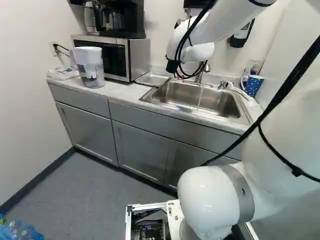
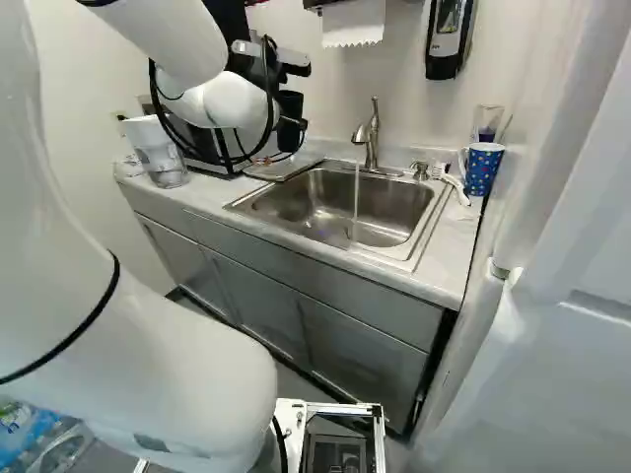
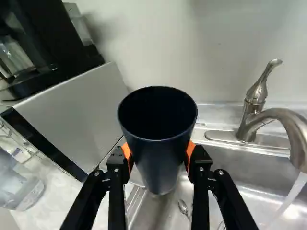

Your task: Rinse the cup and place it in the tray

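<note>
In the right base view my gripper [image 2: 286,67] is at the left of the sink, with the dark cup [image 2: 291,120] at it. The wrist view shows the gripper [image 3: 158,155] shut on the dark blue cup [image 3: 160,143], orange pads against both sides and its open mouth showing. The metal tray [image 1: 152,79] lies on the counter between microwave and sink [image 2: 399,212]; the cup partly hides it in the wrist view. Water [image 2: 356,202] runs from the faucet [image 2: 369,138] into the sink, to one side of the cup.
A microwave [image 1: 125,57] with a coffee maker [image 1: 120,20] on top stands beside the tray. Left of it is a water pitcher [image 1: 90,67]. A spoon [image 3: 183,207] lies in the sink. A blue dotted mug [image 2: 483,168] stands at the counter's right end, near a soap pump [image 2: 421,170].
</note>
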